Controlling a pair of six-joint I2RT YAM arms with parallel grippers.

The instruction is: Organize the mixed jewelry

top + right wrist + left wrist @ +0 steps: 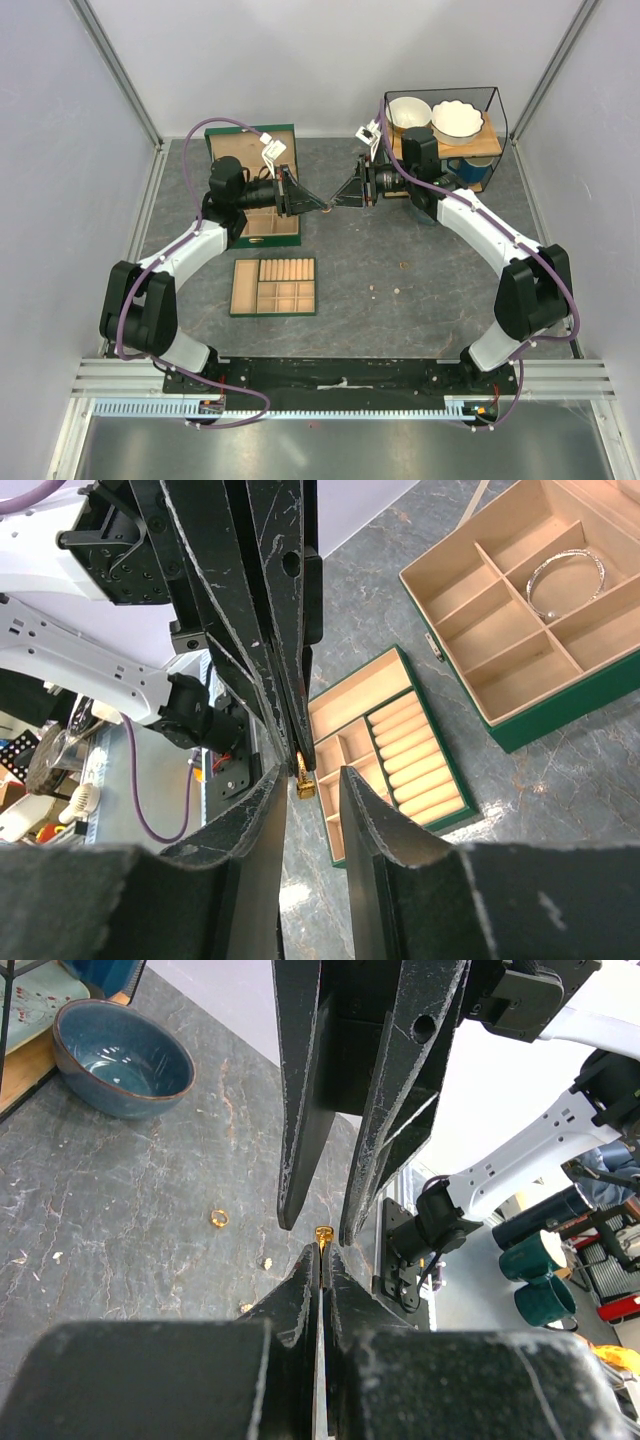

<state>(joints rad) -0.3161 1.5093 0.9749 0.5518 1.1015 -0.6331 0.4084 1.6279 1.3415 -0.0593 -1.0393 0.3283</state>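
A small gold ring [322, 1233] is held in the air, with my left gripper [322, 1250] shut on it at the very fingertips. My right gripper [312, 772] faces it tip to tip above the table, open, with its two fingers standing either side of the ring [306, 785] and a gap showing on one side. In the top view the two grippers [325, 205] [338, 200] meet mid-table. A silvery bangle [571, 553] lies in a compartment of the green box [520, 725]. Another gold ring [219, 1218] and tiny pale pieces [266, 1262] lie loose on the table.
A green insert tray [273, 287] with tan compartments and ring rolls lies near the left arm. The open green box [252, 140] stands behind it. A wire shelf [500, 100] with white bowls is at the back right, and a blue bowl [122, 1055] sits beside it. Small pieces [397, 291] dot the table's near right.
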